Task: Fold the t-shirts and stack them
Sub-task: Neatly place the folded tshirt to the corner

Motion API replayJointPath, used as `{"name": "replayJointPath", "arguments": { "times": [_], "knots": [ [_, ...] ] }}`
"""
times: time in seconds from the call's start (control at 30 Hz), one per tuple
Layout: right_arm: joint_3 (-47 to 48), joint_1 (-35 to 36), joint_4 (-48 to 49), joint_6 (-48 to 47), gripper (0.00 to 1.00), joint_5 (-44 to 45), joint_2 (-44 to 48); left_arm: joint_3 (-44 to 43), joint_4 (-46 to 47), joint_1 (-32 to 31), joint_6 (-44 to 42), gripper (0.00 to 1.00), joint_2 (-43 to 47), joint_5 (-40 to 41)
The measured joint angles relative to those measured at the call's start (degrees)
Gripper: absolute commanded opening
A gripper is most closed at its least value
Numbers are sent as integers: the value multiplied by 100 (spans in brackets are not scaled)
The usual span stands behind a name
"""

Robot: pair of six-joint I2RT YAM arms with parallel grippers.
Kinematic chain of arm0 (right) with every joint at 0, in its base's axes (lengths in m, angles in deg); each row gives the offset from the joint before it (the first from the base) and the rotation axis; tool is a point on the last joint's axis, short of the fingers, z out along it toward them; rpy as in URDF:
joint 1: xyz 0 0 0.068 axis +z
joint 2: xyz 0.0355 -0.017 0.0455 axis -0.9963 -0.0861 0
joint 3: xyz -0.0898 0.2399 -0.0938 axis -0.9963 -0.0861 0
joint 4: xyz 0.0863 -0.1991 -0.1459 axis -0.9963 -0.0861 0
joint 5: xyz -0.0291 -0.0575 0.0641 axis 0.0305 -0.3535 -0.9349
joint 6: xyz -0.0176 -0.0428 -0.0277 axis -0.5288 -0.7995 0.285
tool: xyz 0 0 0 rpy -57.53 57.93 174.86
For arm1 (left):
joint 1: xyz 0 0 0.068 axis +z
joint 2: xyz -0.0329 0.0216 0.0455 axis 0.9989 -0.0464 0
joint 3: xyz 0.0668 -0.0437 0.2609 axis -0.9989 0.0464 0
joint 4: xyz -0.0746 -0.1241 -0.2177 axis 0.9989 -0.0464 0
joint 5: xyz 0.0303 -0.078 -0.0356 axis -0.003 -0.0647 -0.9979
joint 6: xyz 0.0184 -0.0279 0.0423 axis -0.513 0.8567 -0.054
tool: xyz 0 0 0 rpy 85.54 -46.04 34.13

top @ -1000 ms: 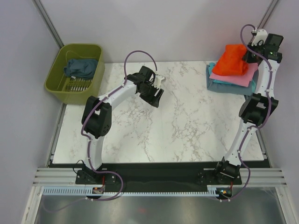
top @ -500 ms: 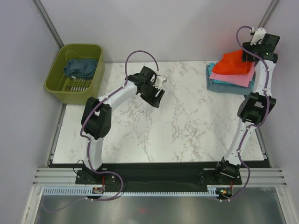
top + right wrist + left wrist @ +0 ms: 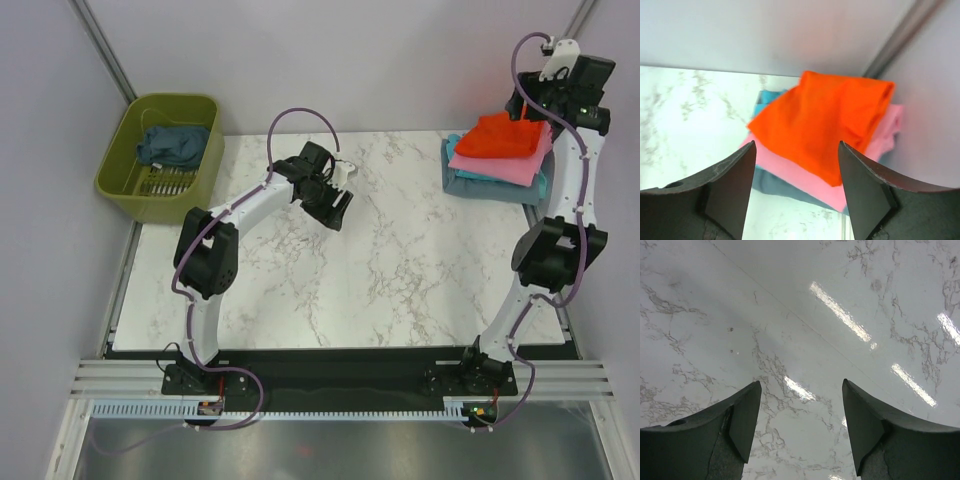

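The orange-red t-shirt (image 3: 498,134) lies folded on top of a pink t-shirt (image 3: 505,164) and a light teal one (image 3: 480,185), stacked at the table's far right corner. In the right wrist view the orange-red shirt (image 3: 825,120) covers most of the pink shirt (image 3: 790,172), with teal (image 3: 771,186) showing underneath. My right gripper (image 3: 540,102) hangs open above and behind the stack, touching nothing (image 3: 796,150). My left gripper (image 3: 335,208) is open over bare marble (image 3: 801,387). A dark slate-blue t-shirt (image 3: 172,143) lies crumpled in the basket.
The olive-green basket (image 3: 118,178) stands off the table's far left corner. The marble table (image 3: 400,270) stretches between the arms. Grey walls and a metal post (image 3: 900,35) close in right behind the stack.
My right gripper has opened and let go of the orange-red shirt, which settled flat onto the pink one. That gripper then lifted back toward the wall. The left arm has not moved.
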Motion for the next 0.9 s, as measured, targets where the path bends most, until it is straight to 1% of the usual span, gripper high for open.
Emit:
{"name": "replayJointPath", "arguments": {
  "times": [0.1, 0.13, 0.33, 0.43, 0.5, 0.67, 0.77, 0.9],
  "knots": [
    [138, 308, -380, -186, 68, -118, 9, -24, 4, 0, 2, 73, 0, -50],
    [188, 463, -520, -295, 67, -9, -59, -26, 9, 0, 2, 73, 0, -79],
    [-44, 1434, -1043, -1495, 70, 1110, -568, -24, 4, 7, 0, 73, 61, -105],
    [153, 1797, -1150, -2107, 71, 1611, -962, 24, 4, 22, 2, 73, 190, -109],
    [348, 1917, -1141, -2529, 71, 1947, -1217, 61, 7, 42, 2, 73, 267, -114],
    [664, 1952, -1088, -3324, 71, 2638, -1617, 153, 9, 59, 2, 74, 367, -114],
    [684, 1950, -988, -3674, 71, 2944, -1757, 170, 7, 59, 2, 74, 369, -114],
    [684, 1950, -920, -3921, 72, 3143, -1965, 173, 11, 70, 2, 74, 369, -114]
  ]
}}
